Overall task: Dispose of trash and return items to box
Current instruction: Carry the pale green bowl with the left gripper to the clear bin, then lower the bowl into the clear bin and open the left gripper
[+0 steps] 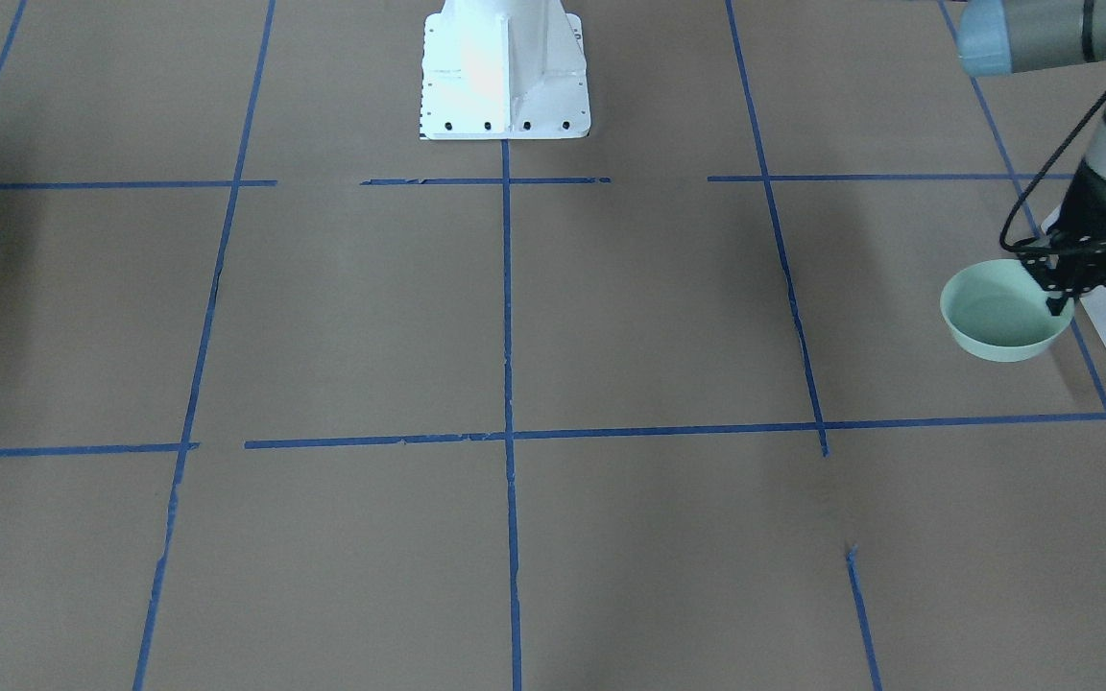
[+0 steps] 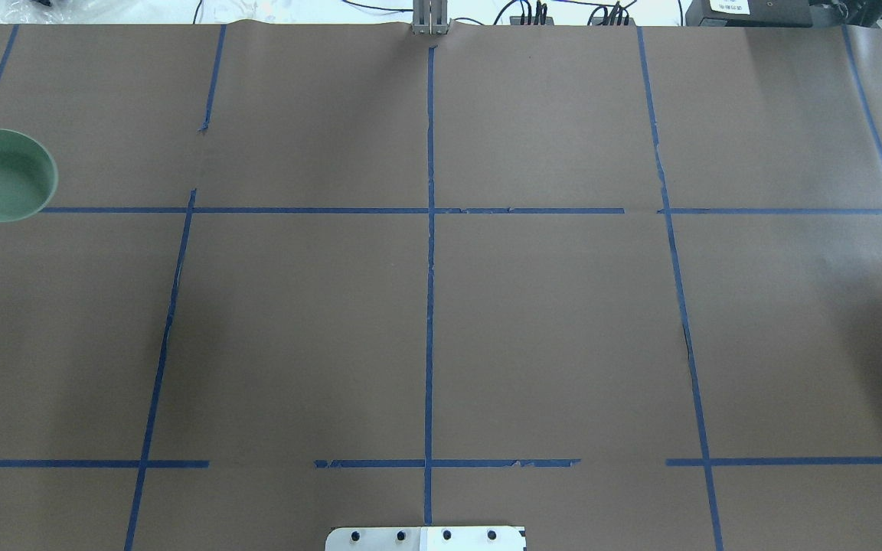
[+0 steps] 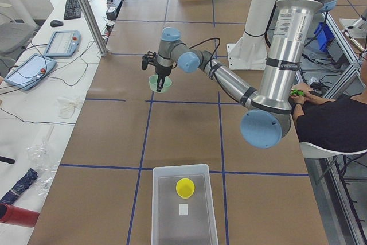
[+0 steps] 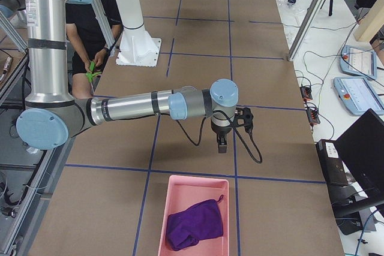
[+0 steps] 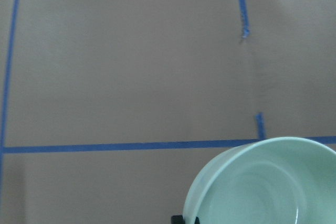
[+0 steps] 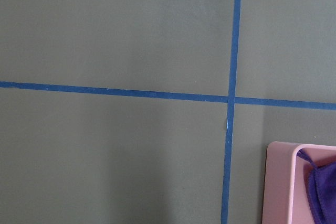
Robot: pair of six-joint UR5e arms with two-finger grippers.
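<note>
The brown-papered table (image 2: 548,321) is crossed by blue tape lines. At its far end on the robot's left, the frosted box (image 3: 198,222) is set down. It lies well apart from the left gripper (image 1: 1057,302), lower than it and further out toward that end. The long axis of the box is seen to run along the table, roughly in line with the path from gripper to box.

The pale green bowl (image 1: 999,321) is held upright, with its mouth up, and appears to be clear of the table. It is clamped at its rim by the left gripper, with one finger inside and one outside. The yellow cup (image 3: 184,187) is already standing inside the box, in the half nearer the gripper; the half beyond it is taken up only by a small white slip.

The right gripper (image 4: 221,143) is hung near a pink tray (image 4: 180,208) at the opposite end. Whether its fingers are apart or together cannot be told. The left arm is judged much the nearer to the box, so the bowl would have to be carried outward and lowered beside the cup.
</note>
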